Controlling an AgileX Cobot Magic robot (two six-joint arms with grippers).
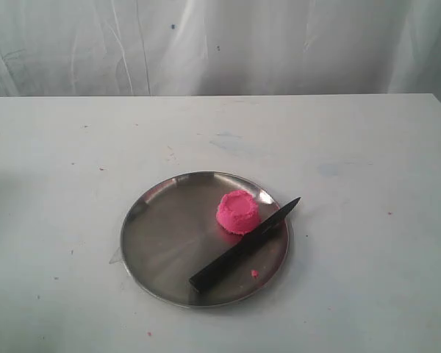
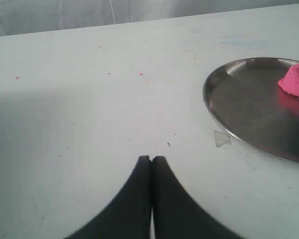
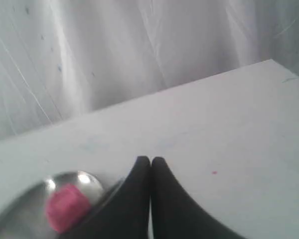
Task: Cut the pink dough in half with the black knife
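A rounded lump of pink dough point(image 1: 238, 212) sits right of centre on a round steel plate point(image 1: 154, 243). The black knife point(image 1: 244, 245) lies slantwise on the plate, its blade against the dough's near right side and its tip over the right rim. No arm shows in the exterior view. In the left wrist view my left gripper point(image 2: 151, 158) is shut and empty above bare table, with the plate point(image 2: 239, 104) and the dough point(image 2: 296, 80) off to one side. My right gripper point(image 3: 150, 159) is shut and empty too, beside the blurred dough point(image 3: 65, 206) and plate point(image 3: 84, 181).
The white table point(image 1: 353, 132) carries scattered pink crumbs, one on the plate point(image 1: 254, 273). A white curtain point(image 1: 220, 44) hangs behind the table's far edge. A scrap of clear tape point(image 2: 222, 138) lies by the plate's rim.
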